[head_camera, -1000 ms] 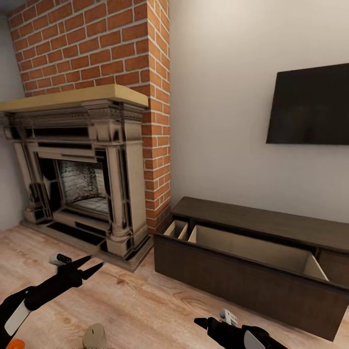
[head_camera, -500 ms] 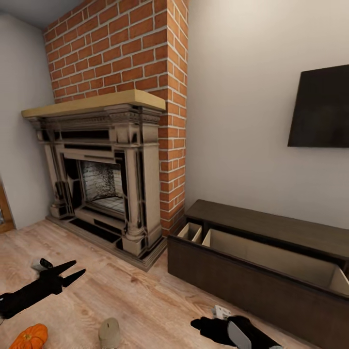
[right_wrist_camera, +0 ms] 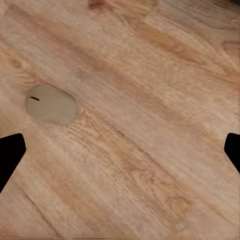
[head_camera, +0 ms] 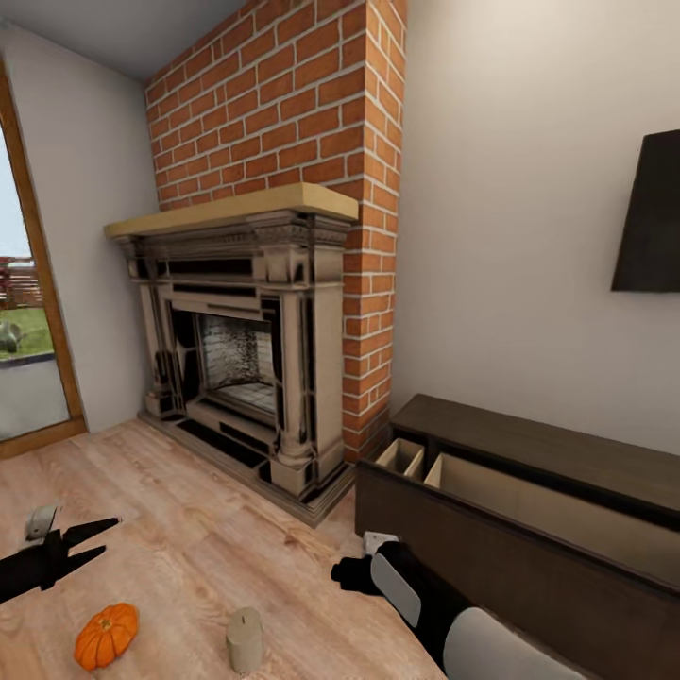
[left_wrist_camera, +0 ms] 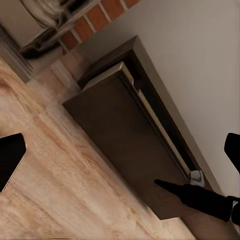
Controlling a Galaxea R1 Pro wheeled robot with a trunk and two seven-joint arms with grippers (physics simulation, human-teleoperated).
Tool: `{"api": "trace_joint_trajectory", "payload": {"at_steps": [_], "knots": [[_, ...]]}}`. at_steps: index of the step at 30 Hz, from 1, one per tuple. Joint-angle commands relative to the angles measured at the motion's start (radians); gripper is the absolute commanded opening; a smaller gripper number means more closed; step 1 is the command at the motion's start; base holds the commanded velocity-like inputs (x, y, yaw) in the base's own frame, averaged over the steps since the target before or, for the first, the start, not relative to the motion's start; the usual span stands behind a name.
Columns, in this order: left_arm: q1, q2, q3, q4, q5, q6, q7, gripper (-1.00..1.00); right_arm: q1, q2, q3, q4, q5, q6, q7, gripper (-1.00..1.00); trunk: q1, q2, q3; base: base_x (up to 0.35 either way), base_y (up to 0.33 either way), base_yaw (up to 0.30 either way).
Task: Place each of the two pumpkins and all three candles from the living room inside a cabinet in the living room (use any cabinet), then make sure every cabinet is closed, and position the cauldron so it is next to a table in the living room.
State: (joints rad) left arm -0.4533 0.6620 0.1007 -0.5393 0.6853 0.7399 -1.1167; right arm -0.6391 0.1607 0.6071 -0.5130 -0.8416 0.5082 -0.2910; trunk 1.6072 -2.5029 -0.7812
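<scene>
Living room, wood plank floor (head_camera: 208, 557), brick fireplace (head_camera: 255, 368) at centre of my head view, glass door (head_camera: 28, 321) now visible at far left. Whole view has panned left vs 0.5 s ago: fireplace and cabinet slid right in frame, TV (head_camera: 652, 217) now cut by the right edge. That's camera motion, not the objects.

Cabinet (head_camera: 529, 510) sits against the wall right of the fireplace, its front pulled open, pale inner compartments showing. Nothing visible inside from here.

One pumpkin (head_camera: 106, 635) on the floor low left, fully in frame now where before it was clipped at the edge. One candle (head_camera: 245, 639) upright on the floor just right of it, apart, not touching. Right wrist view looks straight down on that candle (right_wrist_camera: 51, 104), wick visible.

My left fingers (head_camera: 80, 546) spread wide, empty, above the floor near the pumpkin, well clear of it. My right gripper (head_camera: 348, 573) low centre, near the cabinet's front; wrist view shows both tips at the frame edges, so spread wide, holding nothing
</scene>
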Motion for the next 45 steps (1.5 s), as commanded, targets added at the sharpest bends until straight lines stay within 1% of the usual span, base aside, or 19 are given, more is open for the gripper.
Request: {"api": "trace_joint_trajectory", "payload": {"at_steps": [1,2,5,12,19,23,25,28,31,34,36,38,45], "knots": [[-0.001,-0.001,0.0,-0.001,0.005,0.009,0.001,1.0,-0.001,0.002,0.025,-0.008,-0.011,0.002,-0.015,1.0,-0.001,-0.001,0.0,-0.208,0.114,0.239],[-0.001,-0.003,0.0,-0.001,0.006,0.01,0.003,1.0,-0.002,0.004,0.047,-0.015,-0.01,0.002,-0.02,1.0,-0.001,-0.001,0.0,-0.232,0.136,0.239],[0.0,-0.007,0.003,-0.003,0.007,0.011,0.006,1.0,-0.002,0.01,0.068,-0.05,-0.011,0.009,-0.025,1.0,-0.001,-0.001,0.003,-0.128,0.083,0.239],[0.0,-0.009,0.002,-0.003,0.008,0.018,0.004,1.0,-0.002,0.011,0.073,-0.063,-0.011,0.037,-0.028,1.0,-0.001,-0.001,0.008,-0.029,0.021,0.24],[0.0,-0.01,-0.002,0.002,0.0,0.017,0.009,1.0,-0.002,0.011,0.076,-0.064,-0.01,0.046,-0.032,1.0,-0.001,-0.001,0.014,-0.192,0.169,0.241],[-0.001,-0.011,-0.007,0.0,-0.005,0.016,0.015,1.0,-0.002,0.011,0.087,-0.063,0.006,0.047,-0.032,1.0,-0.001,-0.001,0.017,-0.106,0.126,0.241],[-0.001,-0.011,-0.007,-0.004,-0.005,0.017,0.048,1.0,-0.002,0.011,0.089,-0.063,0.01,0.047,-0.033,1.0,-0.001,-0.001,0.019,-0.016,0.047,0.241],[-0.001,-0.012,-0.005,-0.022,0.001,0.018,0.125,1.0,-0.002,0.011,0.09,-0.062,0.013,0.047,-0.033,1.0,-0.001,-0.001,0.021,0.063,-0.003,0.241],[-0.001,-0.025,-0.004,-0.039,-0.002,0.018,0.19,1.0,-0.002,0.011,0.091,-0.062,0.015,0.046,-0.033,1.0,-0.001,-0.001,0.023,0.133,-0.072,0.241],[-0.001,-0.044,-0.005,-0.044,-0.003,0.017,0.239,1.0,-0.002,0.011,0.091,-0.062,0.02,0.046,-0.033,1.0,-0.001,-0.001,0.026,0.16,-0.116,0.241],[-0.001,-0.056,-0.005,-0.047,-0.002,0.016,0.258,1.0,-0.002,0.011,0.091,-0.062,0.028,0.046,-0.033,1.0,-0.001,-0.001,0.027,0.162,-0.18,0.241],[-0.001,-0.06,-0.005,-0.047,0.002,0.016,0.264,1.0,-0.002,0.011,0.092,-0.062,0.03,0.046,-0.033,1.0,-0.001,-0.001,0.029,0.096,-0.133,0.242],[-0.001,-0.062,-0.001,-0.047,0.01,0.017,0.259,1.0,-0.002,0.011,0.092,-0.062,0.033,0.046,-0.033,1.0,-0.001,-0.001,0.034,0.017,-0.023,0.243]]}}
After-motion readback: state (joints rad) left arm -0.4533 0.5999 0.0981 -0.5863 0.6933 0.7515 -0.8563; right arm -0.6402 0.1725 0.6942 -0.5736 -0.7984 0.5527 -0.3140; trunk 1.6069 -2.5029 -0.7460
